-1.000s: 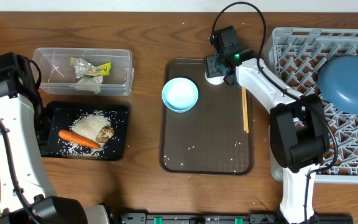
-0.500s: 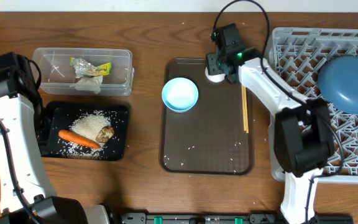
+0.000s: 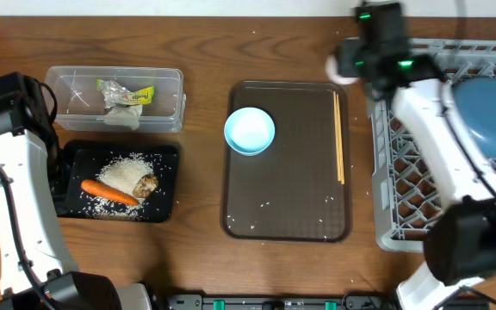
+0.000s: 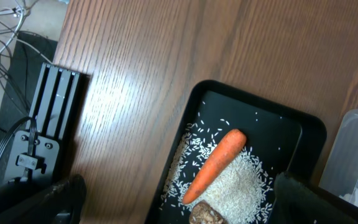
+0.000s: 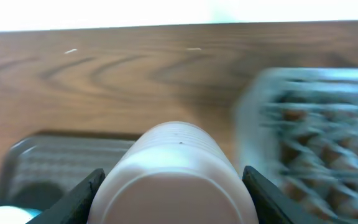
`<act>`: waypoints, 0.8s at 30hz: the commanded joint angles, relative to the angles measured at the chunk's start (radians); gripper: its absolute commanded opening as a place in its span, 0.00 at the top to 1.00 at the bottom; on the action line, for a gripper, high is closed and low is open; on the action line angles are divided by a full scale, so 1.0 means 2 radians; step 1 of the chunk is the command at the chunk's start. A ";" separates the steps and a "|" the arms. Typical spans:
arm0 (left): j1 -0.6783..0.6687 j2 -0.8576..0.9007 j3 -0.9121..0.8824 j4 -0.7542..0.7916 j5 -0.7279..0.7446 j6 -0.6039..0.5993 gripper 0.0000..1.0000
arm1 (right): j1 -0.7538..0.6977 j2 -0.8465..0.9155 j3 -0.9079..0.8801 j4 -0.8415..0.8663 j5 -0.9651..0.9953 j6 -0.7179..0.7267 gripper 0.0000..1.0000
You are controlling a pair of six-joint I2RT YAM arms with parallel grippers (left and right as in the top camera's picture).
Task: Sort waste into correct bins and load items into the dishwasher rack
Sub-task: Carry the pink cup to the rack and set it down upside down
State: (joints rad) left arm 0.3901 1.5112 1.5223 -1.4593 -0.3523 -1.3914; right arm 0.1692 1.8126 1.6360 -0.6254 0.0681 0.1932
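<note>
My right gripper (image 3: 348,64) is shut on a white cup (image 3: 335,65), held on its side in the air over the gap between the brown tray and the back-left corner of the grey dishwasher rack (image 3: 420,198). In the right wrist view the cup (image 5: 178,169) fills the space between both fingers (image 5: 82,194). A dark-blue bowl (image 3: 487,116) lies in the rack. A light-blue bowl (image 3: 250,131) and chopsticks (image 3: 339,138) rest on the brown tray. My left gripper (image 4: 188,208) hangs open above the black tray (image 4: 253,104) holding the carrot (image 4: 215,165), rice (image 4: 244,186) and a brown lump (image 4: 207,215).
The clear tub (image 3: 114,99) at the back left holds the snack wrapper (image 3: 127,93) and tissue (image 3: 123,110). The dark brown serving tray (image 3: 287,198) sits mid-table with stray rice grains. The rack (image 5: 316,124) looks blurred in the right wrist view.
My right gripper has lifted the white cup off the brown tray's back edge and carried it right, toward the rack. The left arm has not moved.
</note>
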 commanded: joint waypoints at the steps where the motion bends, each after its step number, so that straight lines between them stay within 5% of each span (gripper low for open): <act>1: 0.002 0.002 -0.001 -0.003 -0.007 -0.006 0.02 | -0.062 -0.027 -0.001 -0.016 0.007 -0.004 0.54; 14: 0.002 0.002 -0.001 -0.003 -0.007 -0.006 0.02 | -0.319 -0.040 -0.001 -0.057 0.004 -0.011 0.50; 24: 0.002 0.002 -0.001 -0.003 -0.007 -0.006 0.02 | -0.412 -0.034 -0.001 -0.048 0.021 -0.014 0.47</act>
State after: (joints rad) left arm 0.3901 1.5112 1.5223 -1.4593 -0.3500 -1.3914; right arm -0.6388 1.7634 1.6360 -0.7334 0.0845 0.1776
